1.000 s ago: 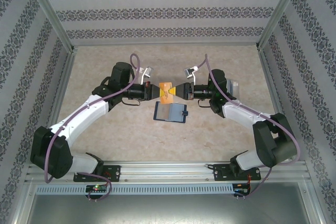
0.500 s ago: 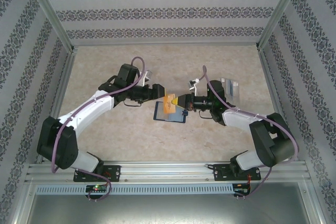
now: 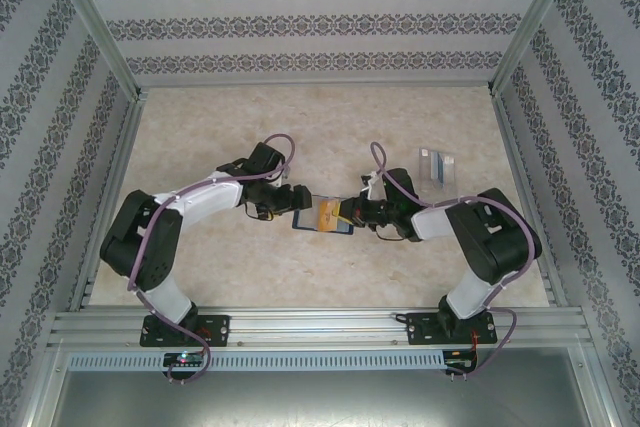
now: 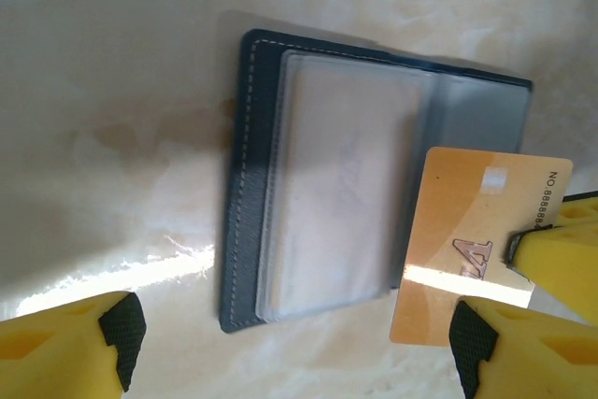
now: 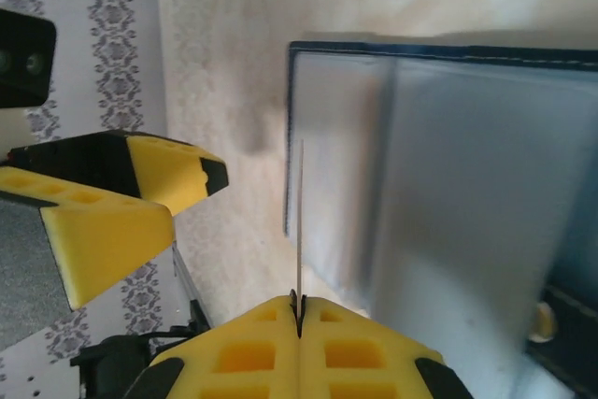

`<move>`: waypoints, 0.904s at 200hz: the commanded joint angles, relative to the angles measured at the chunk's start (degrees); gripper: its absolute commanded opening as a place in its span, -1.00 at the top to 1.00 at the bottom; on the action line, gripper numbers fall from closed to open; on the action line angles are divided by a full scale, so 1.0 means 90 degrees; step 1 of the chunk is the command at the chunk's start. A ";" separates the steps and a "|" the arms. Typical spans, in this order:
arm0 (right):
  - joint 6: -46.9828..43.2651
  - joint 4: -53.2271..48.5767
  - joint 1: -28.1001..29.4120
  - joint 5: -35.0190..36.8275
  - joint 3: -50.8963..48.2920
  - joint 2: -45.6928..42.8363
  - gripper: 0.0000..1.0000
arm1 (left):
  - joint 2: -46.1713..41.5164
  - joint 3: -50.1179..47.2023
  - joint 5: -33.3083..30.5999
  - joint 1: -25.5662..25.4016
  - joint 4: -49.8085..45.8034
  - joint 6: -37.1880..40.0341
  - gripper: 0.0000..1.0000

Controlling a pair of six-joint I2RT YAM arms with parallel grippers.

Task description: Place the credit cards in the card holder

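Note:
The card holder [image 3: 304,223] lies open on the table, dark navy outside and pale grey-blue inside [image 4: 336,184]. My right gripper [image 3: 344,213] is shut on one end of the orange-yellow credit card [image 3: 327,213], holding it over the holder's right half [image 4: 476,240]. In the right wrist view the card [image 5: 299,221] shows edge-on, rising from the pinched fingertips of the gripper [image 5: 299,310] beside the holder [image 5: 448,193]. My left gripper [image 3: 297,200] is open at the holder's left side, its jaws [image 4: 294,357] wide apart with nothing between them.
A clear plastic box [image 3: 437,164] stands at the right, behind the right arm. Patterned walls close the table on three sides. The left gripper's yellow fingers [image 5: 121,189] sit close to the card's left.
A second ago both grippers held the orange card up between them. The left gripper has opened and let go. Both arms have dropped toward the card holder, the right one carrying the card.

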 commanded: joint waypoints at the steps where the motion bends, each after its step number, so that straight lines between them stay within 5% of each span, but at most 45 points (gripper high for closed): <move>1: -0.0189 0.0191 -0.0008 0.0107 0.0145 0.0185 1.00 | 0.0324 0.0277 -0.0149 -0.0049 -0.0221 -0.0121 -0.72; 45: -0.0290 0.0125 -0.0099 0.0111 0.0230 0.0300 1.00 | 0.0718 0.0539 -0.0272 -0.0074 -0.0518 -0.0098 -0.66; 91: -0.0184 0.0233 -0.0258 -0.0030 0.0294 0.0432 1.00 | 0.1176 0.0915 -0.0421 -0.0095 -0.0928 -0.0140 -0.27; 181: -0.0374 0.0199 -0.0264 0.0001 0.0331 0.0560 1.00 | 0.1386 0.1105 -0.0398 -0.0166 -0.1048 -0.0229 -0.17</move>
